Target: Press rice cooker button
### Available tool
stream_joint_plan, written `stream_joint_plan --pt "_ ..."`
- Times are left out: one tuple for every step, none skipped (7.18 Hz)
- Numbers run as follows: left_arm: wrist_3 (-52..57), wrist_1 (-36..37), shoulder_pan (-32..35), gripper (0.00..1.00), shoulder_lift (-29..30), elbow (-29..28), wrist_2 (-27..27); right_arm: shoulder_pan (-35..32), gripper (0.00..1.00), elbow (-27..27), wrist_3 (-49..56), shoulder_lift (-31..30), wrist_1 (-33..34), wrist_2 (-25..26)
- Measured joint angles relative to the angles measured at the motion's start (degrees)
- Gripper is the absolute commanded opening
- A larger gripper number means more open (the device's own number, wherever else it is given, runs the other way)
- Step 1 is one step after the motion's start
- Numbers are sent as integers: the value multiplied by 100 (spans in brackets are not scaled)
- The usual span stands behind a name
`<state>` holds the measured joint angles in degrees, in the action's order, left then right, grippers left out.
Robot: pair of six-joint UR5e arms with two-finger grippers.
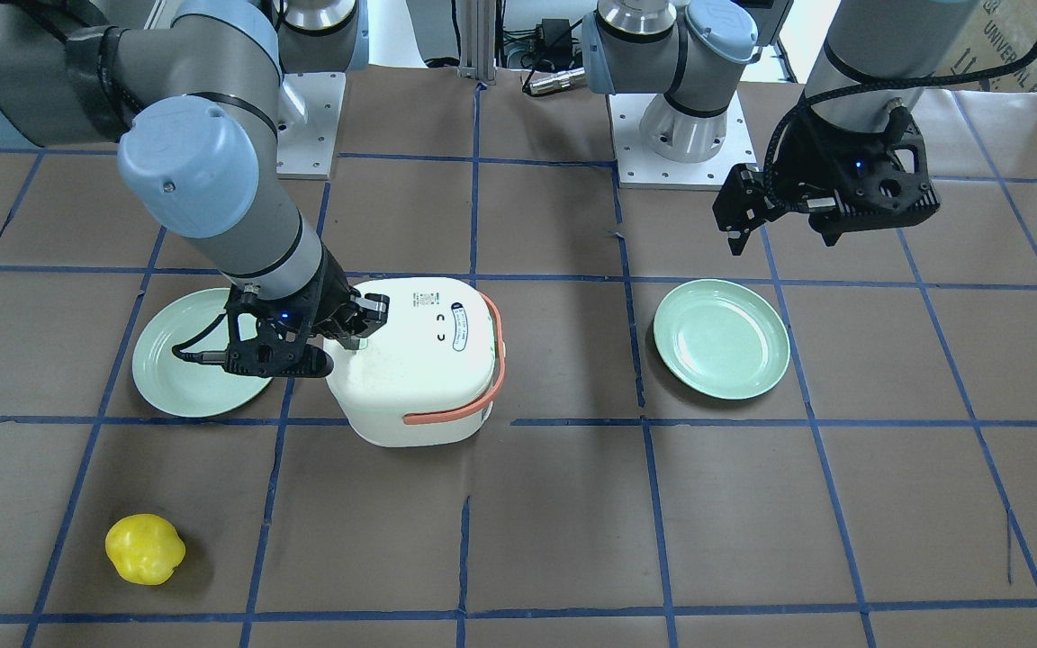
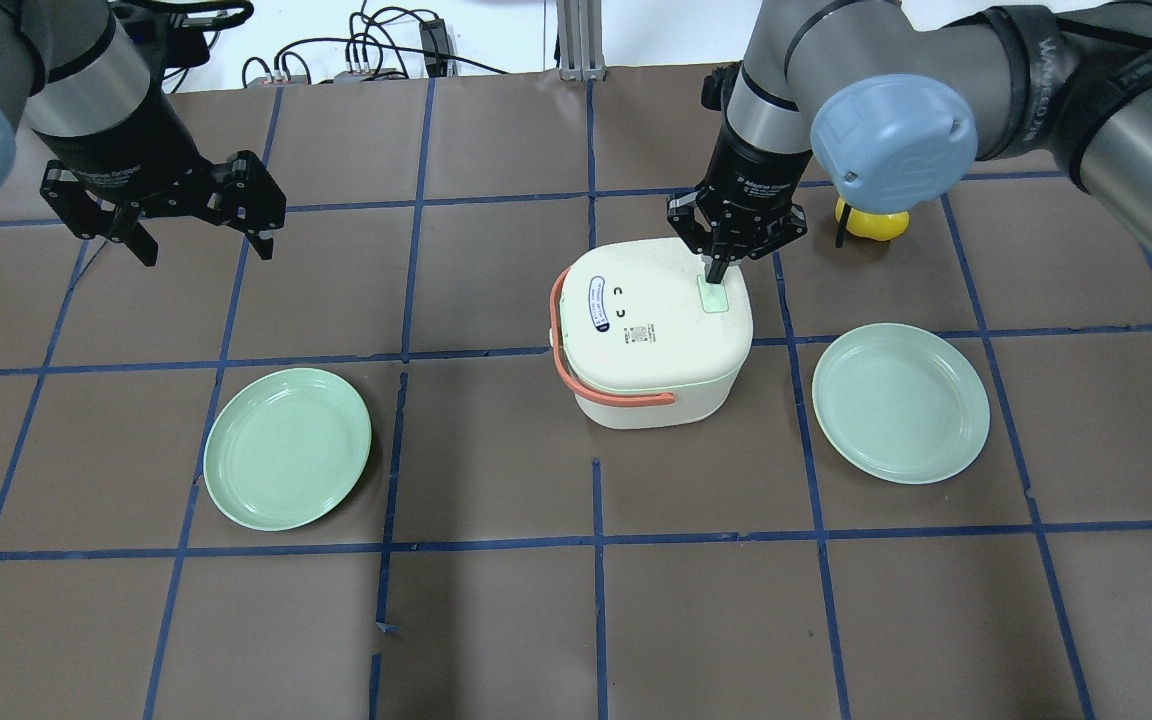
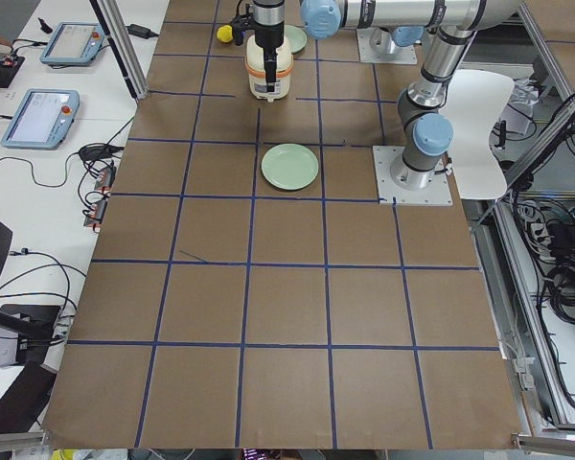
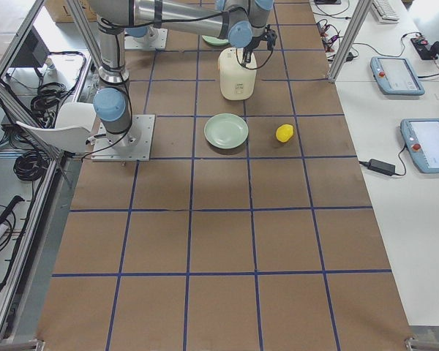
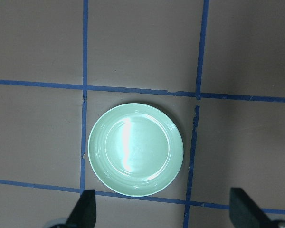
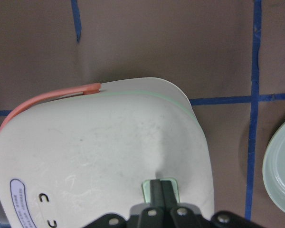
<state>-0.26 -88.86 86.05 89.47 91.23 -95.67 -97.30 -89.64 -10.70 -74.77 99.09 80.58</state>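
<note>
Overhead exterior view: a white rice cooker (image 2: 651, 340) sits in the middle of the brown surface (image 2: 496, 620). The surface has blue tape lines (image 2: 598, 560) that make big squares. The cooker has an orange handle (image 2: 596, 385). It lies flat around the side toward the robot's left. On top of the cooker, at the edge toward the robot's right, is a small pale green button (image 2: 713, 297).

The right tool (image 2: 715, 272) points straight down at that button. Its two fingers are squeezed together with nothing between them, and their tips touch the button. The right wrist-mounted view shows this too. There the dark fingers (image 6: 162, 190) sit side by side, right on the green square.

The left tool (image 2: 204, 245) hangs in the air, well apart from the cooker, over the far left part of the surface. Its fingers are spread wide and hold nothing. A green plate (image 2: 288, 462) lies on the surface on the robot's left. The left wrist-mounted view looks straight down on it.

A second green plate (image 2: 901, 402) lies near the cooker on the robot's right, not touching it. A yellow bumpy thing (image 2: 871, 226) lies on the far side of the surface, partly hidden by the right arm (image 2: 886, 140). The exterior front-facing view shows all of it, well apart from the cooker.
</note>
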Motion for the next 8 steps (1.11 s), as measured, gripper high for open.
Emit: stream_joint_plan --pt "0 -1 0 100 0 0 -2 0 13 -23 4 7 3 -13" --pt "0 -3 0 100 0 0 -3 0 13 -67 10 6 17 -23" --pt "0 -4 0 100 0 0 -3 0 13 -114 18 5 30 -29" --pt "0 -4 0 100 0 0 -2 1 13 -135 22 8 36 -32" --pt "0 -2 0 100 0 0 0 2 13 -139 18 9 37 -29" --pt "0 -1 0 100 0 0 0 3 15 -120 5 0 21 -8" --pt "0 0 0 100 0 0 2 -6 18 -81 -13 -45 -29 27" --pt "0 0 0 100 0 0 2 -35 27 -38 -82 -160 -155 51"
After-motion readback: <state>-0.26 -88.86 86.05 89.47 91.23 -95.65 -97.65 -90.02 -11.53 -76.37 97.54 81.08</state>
